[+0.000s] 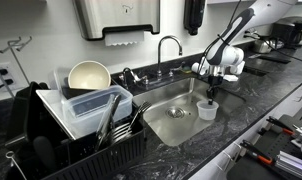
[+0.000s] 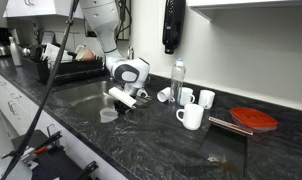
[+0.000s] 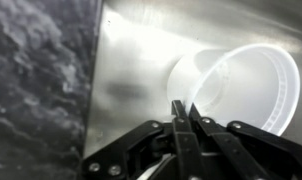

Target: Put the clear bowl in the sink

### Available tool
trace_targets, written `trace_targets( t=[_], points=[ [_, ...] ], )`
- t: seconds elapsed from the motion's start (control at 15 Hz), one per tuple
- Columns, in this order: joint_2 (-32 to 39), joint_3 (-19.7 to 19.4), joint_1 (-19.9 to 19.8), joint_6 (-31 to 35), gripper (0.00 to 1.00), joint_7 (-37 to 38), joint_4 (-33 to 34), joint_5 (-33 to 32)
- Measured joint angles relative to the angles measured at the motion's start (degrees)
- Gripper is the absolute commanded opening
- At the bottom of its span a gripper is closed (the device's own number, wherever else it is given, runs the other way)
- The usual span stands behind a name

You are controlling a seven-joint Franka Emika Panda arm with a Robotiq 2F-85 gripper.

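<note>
The clear bowl (image 1: 207,110) is a small translucent whitish cup-sized bowl at the right end of the sink (image 1: 166,118). It also shows in an exterior view (image 2: 109,114). In the wrist view the bowl (image 3: 241,80) lies tilted, its mouth facing the camera, over the steel sink floor (image 3: 131,60). My gripper (image 1: 211,96) is just above it, and its fingers (image 3: 183,108) are pinched together on the bowl's near rim. I cannot tell whether the bowl rests on the basin floor or hangs just above it.
The curved faucet (image 1: 169,45) stands behind the sink. A dish rack to the left holds a large cream bowl (image 1: 89,75) and a clear rectangular tub (image 1: 86,105). White mugs (image 2: 191,115), a bottle (image 2: 177,80) and a red disc (image 2: 256,120) stand on the black counter (image 3: 36,90).
</note>
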Motion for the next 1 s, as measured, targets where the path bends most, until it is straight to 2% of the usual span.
trace_targets(
  t=[0.07,0.33,0.53,0.6,0.73,0.8,1.0],
  points=[
    [0.3,0.2,-0.2,0.0,0.33,-0.2,0.6,0.0],
    [0.4,1.2,-0.8,-0.4,0.61,-0.8,2.1,0.0],
    [-2.2,1.6,-1.0,-2.3,0.83,-1.5,2.0,0.0],
    [-4.3,1.6,-1.3,-4.4,0.64,-1.7,1.7,0.0],
    [-5.9,1.4,-1.3,-5.2,0.78,-1.6,1.3,0.0],
    [-5.2,1.4,-1.2,-5.0,0.82,-1.6,1.4,0.0],
    [-3.9,1.4,-1.1,-4.7,0.83,-1.6,1.6,0.0]
  ],
)
